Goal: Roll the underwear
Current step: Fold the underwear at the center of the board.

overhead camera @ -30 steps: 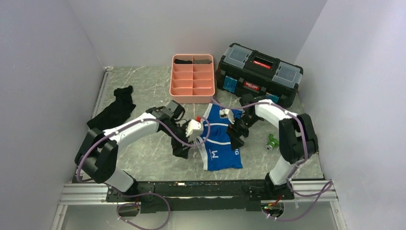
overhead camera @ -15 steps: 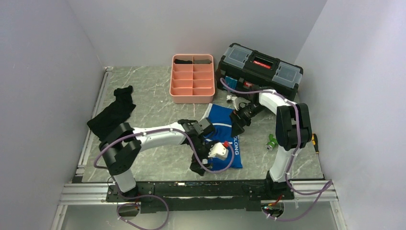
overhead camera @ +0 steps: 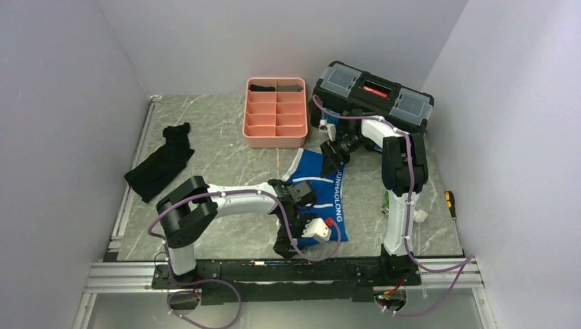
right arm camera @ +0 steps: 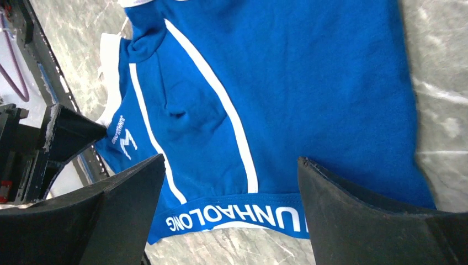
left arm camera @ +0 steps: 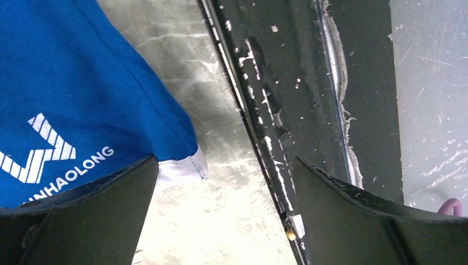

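Over the marble table (overhead camera: 226, 147), from above, the underwear (overhead camera: 318, 195) lies flat just this side of the pink tray (overhead camera: 245, 110), my left gripper (overhead camera: 283, 241) at its near corner and my right gripper (overhead camera: 329, 162) at its far edge, the left moved nearer and the right farther away over the last second. At the left wrist, the jaws gape beside that corner; at the right wrist they stand equally wide above the blue cloth, nothing held. I judge we are squaring up, and the next move is to pinch one edge to begin the roll.

Underwear (left arm camera: 72, 83) cut off at left wrist view's edge, dark items (overhead camera: 276, 87) in pink tray (overhead camera: 274, 142) too small to identify
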You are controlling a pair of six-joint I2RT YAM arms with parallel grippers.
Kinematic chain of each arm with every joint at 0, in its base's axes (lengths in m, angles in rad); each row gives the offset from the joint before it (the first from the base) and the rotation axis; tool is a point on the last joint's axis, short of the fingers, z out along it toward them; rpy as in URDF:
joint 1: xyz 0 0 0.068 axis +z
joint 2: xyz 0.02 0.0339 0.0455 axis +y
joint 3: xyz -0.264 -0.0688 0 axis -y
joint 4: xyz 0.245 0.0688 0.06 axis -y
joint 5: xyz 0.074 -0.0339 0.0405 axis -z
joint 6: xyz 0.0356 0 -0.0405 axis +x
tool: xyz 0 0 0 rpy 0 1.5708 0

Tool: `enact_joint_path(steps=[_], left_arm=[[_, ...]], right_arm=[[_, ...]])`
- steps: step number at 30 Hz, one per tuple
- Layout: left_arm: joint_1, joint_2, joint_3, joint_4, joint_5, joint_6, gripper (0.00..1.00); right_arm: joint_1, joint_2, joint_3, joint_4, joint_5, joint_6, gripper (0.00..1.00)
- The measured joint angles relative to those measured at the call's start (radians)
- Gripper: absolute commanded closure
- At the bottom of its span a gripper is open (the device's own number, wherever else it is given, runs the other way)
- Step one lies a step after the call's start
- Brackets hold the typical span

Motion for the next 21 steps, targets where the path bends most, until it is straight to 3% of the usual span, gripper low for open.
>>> enact_joint_path(steps=[7, 15, 21], left_arm=[[-0.060, -0.006, -0.002, 0.004, -0.035, -0.011, 0.01], [-0.071, -0.066, -0.050, 0.051, -0.171, -0.063, 0.01], [-0.072, -0.114, -0.068, 0.108, -0.277, -0.085, 0.14]], right_arm=[[-0.002, -0.011, -0.033, 0.016, -0.008, 0.011, 0.09], [-0.009, -0.204, -0.174, 0.022, 0.015, -0.010, 0.09], [-0.038, -0.325, -0.211, 0.016, 0.031, -0.031, 0.09]])
